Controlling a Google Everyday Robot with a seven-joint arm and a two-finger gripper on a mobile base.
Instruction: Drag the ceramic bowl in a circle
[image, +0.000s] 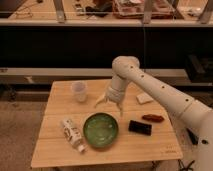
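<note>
- The ceramic bowl (100, 130), glossy green with pale speckles inside, sits upright on the wooden bench (59, 107), near the middle of its front half
- The end effector (110, 106) hangs above the bench just behind the bowl's far rim, its two fingers spread apart and pointing down, with nothing between them
- The white arm (160, 90) reaches in from the right side and bends down at the wrist
- A white cup (79, 91) stands upright at the back left, well apart from the bowl
- A white bottle (72, 134) lies on its side just left of the bowl
- A black flat object (140, 127) lies just right of the bowl, with a reddish-brown item (152, 118) behind it
- A pale flat piece (144, 98) rests further back on the right
</note>
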